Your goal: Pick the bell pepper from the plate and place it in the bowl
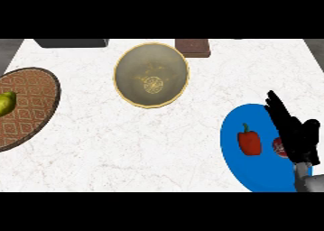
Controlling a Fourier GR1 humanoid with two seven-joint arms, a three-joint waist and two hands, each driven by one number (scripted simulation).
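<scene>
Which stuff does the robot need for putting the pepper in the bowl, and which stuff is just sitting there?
For the job: bell pepper, blue plate, bowl, right hand.

Just lying about: brown patterned plate, yellow-green fruit on it, small red round thing beside the hand, dark box, brown block.

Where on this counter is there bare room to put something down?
Widest bare stretch: the counter below the bowl, between the brown plate and the blue plate. Crowded: the blue plate, holding the bell pepper, with the right hand over it.
</scene>
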